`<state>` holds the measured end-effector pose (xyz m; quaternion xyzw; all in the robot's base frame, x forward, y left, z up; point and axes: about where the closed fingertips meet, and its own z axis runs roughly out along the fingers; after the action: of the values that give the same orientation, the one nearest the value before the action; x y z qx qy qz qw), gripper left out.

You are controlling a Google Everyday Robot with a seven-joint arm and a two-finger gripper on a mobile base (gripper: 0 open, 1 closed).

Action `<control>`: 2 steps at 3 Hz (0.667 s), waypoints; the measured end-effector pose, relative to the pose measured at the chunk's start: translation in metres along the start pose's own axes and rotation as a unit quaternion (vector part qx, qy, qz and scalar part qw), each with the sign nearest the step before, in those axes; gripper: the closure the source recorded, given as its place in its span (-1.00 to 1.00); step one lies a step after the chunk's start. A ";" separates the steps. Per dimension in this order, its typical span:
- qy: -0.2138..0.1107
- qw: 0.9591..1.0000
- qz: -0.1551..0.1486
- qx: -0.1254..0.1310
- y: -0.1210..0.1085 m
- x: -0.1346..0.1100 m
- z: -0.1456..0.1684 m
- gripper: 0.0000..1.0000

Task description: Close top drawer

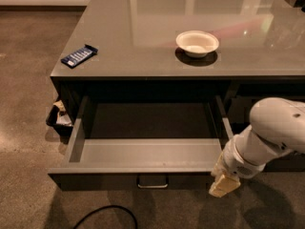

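The top drawer (143, 152) is pulled far out from under the grey counter, its light grey inside bare. Its dark front carries a small loop handle (152, 181) at the centre. My gripper (223, 183) is at the drawer front's right end, at about the height of the front panel, pointing down and left. The white arm (271, 132) reaches in from the right.
On the countertop (157, 27) lie a white bowl (197, 43) and a blue packet (79, 55) near the left edge. A black bin with paper (59, 118) stands left of the cabinet. A black cable (107, 213) loops on the floor in front. Other dark drawer fronts (248, 104) lie to the right.
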<state>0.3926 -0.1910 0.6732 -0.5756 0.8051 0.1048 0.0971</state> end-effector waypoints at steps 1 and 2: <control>0.002 1.000 -0.006 0.004 -0.006 -0.007 -0.001 -1.00; 0.008 1.000 -0.020 0.004 -0.026 -0.026 0.002 -1.00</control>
<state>0.4254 -0.1754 0.6770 -0.5917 0.7950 0.0945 0.0948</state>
